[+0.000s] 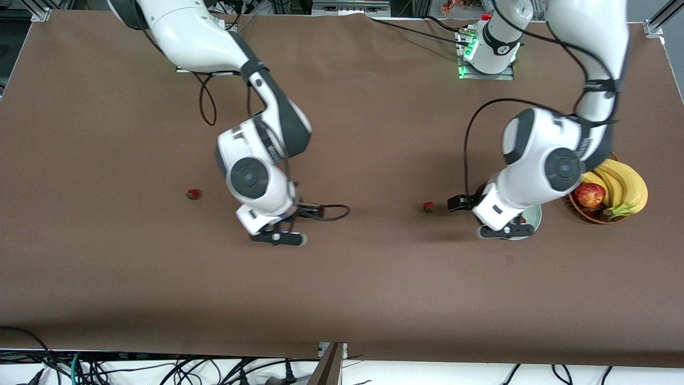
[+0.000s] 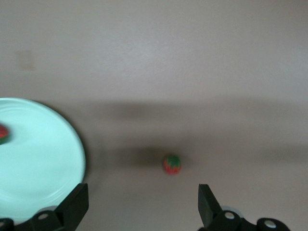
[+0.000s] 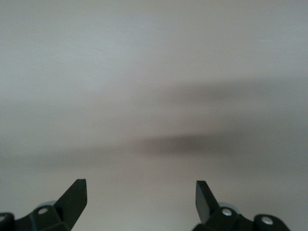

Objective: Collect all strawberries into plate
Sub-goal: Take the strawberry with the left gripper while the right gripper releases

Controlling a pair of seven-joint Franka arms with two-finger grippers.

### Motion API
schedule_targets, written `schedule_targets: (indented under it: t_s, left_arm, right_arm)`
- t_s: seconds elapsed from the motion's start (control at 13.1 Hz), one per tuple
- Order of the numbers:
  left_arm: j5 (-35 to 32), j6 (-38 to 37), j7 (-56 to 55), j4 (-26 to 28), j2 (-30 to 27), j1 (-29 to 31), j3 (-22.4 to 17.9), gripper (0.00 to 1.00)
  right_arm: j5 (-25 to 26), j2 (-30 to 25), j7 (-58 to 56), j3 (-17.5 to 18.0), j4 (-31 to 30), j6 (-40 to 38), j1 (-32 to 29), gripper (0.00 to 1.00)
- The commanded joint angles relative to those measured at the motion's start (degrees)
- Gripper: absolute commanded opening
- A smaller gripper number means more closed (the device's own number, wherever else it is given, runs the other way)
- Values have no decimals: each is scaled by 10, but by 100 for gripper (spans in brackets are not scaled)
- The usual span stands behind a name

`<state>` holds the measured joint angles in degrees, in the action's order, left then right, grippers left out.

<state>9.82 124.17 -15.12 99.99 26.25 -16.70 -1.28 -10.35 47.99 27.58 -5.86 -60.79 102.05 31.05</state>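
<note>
One strawberry (image 1: 429, 207) lies on the brown table beside the mint-green plate (image 1: 535, 216), toward the right arm's end; it also shows in the left wrist view (image 2: 172, 164). A second strawberry (image 2: 2, 133) lies on the plate (image 2: 38, 159) at the edge of that view. A third strawberry (image 1: 194, 194) lies on the table toward the right arm's end. My left gripper (image 1: 505, 231) (image 2: 143, 207) is open and empty over the plate's edge, hiding most of the plate. My right gripper (image 1: 279, 237) (image 3: 141, 202) is open and empty over bare table.
A brown wicker basket (image 1: 588, 213) with bananas (image 1: 622, 187) and a red-yellow apple (image 1: 590, 194) stands beside the plate at the left arm's end of the table. A black cable (image 1: 334, 212) loops out from the right gripper.
</note>
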Motion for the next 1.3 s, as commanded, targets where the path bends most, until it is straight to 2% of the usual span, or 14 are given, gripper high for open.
schedule_targets:
  t_s: [0.0, 0.15, 0.3, 0.46, 0.53, 0.76, 0.91, 1.14, 1.22]
  left_arm:
    - [-4, 86, -38, 52, 27, -33, -4, 100]
    - [-5, 119, -49, 52, 62, -50, -5, 100]
    - [-5, 147, -49, 50, 85, -54, -5, 94]
    - [-6, 150, -49, 48, 95, -56, -5, 86]
    - [-7, 150, -49, 48, 101, -60, -5, 83]
    - [-8, 156, -49, 40, 115, -62, -6, 61]
    - [-7, 157, -49, 36, 116, -62, -6, 59]
    - [-7, 172, -49, 35, 127, -62, -7, 57]
    - [-7, 178, -50, 35, 127, -63, -7, 52]
  right_arm:
    - [6, -17, -141, -42, -17, -89, -28, 100]
    - [4, -42, -221, -101, -76, -87, -28, 100]
    - [4, -61, -291, -148, -141, -63, -28, 100]
    - [2, -88, -327, -172, -220, -13, -28, 100]
    - [2, -107, -342, -179, -271, 28, -29, 100]
    - [-4, -159, -353, -182, -404, 128, -29, 100]
    - [-13, -173, -352, -183, -470, 188, -29, 100]
    - [-31, -180, -352, -183, -522, 235, -29, 100]
    - [-36, -183, -352, -182, -537, 250, -28, 100]
